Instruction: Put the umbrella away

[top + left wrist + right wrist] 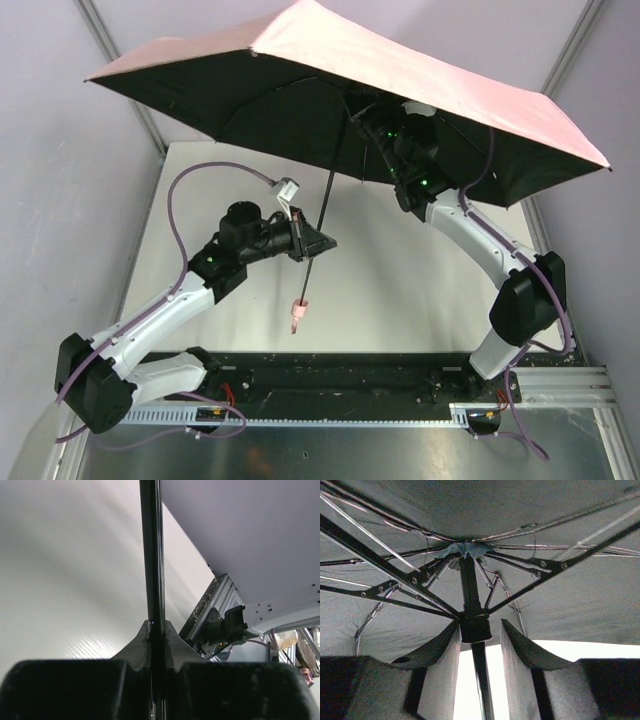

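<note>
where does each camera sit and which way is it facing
top external: high behind the arm bases, looking down on the open umbrella and the table; both arms show.
left wrist: on the left arm, looking along the left gripper, shut on the shaft; its fingers show at the bottom.
right wrist: under the umbrella, looking up past the right gripper at the ribs; its fingers show either side of the shaft.
shared: both wrist views show the black shaft; top external shows it too.
</note>
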Controlling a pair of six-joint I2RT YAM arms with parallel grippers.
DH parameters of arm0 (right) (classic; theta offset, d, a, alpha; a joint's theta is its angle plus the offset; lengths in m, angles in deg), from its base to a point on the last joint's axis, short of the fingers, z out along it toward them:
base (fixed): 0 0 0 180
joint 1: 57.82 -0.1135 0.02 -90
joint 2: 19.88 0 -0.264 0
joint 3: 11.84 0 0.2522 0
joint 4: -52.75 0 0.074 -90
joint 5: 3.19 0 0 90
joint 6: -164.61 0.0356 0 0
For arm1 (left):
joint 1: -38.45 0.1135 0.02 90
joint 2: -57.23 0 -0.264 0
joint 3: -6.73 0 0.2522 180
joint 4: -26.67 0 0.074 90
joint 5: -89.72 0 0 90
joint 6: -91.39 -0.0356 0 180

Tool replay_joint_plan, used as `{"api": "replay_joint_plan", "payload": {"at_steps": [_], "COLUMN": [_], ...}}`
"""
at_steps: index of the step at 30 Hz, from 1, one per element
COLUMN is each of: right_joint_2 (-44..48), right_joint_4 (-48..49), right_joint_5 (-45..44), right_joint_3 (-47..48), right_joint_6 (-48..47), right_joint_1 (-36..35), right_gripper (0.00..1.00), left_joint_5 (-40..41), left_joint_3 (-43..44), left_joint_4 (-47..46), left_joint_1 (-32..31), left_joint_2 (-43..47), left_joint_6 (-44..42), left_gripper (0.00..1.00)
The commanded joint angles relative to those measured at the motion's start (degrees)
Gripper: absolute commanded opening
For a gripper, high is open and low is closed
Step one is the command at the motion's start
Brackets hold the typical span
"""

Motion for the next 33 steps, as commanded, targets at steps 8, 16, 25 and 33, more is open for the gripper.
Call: {"api": "replay_joint_plan", "payload": {"at_steps": [8,16,25,33], "right_joint_2": [-2.89,-5.16,4.08,12.16], "right_joint_4": [1.68,0.34,1.03,9.82], "right_joint_5": [0.52,1.54,8.22,4.84], "right_joint_3": [4.29,9.88,-3.96,-24.12], "right_joint_6": [3.40,-1.49,-5.77,-4.45], "right_joint_1": [6.02,6.08,1.00,-8.91], "right_gripper": [0.51,0.05,0.00,0.00], "left_joint_5": [-5.34,-5.00,-4.32,-4.48], "left_joint_3": [1.44,1.39,2.10,2.12], "left_joint_4": [-2.26,-2.21,-0.74,-0.47], "left_joint_1": [-1.01,-1.20,2.19,5.50], "left_joint_2": [1.41,1.37,0.99,1.20], "left_joint_6": [-4.43,-4.77,-4.79,-4.98], "left_gripper": [0.00,0.00,0.00,0.00]}}
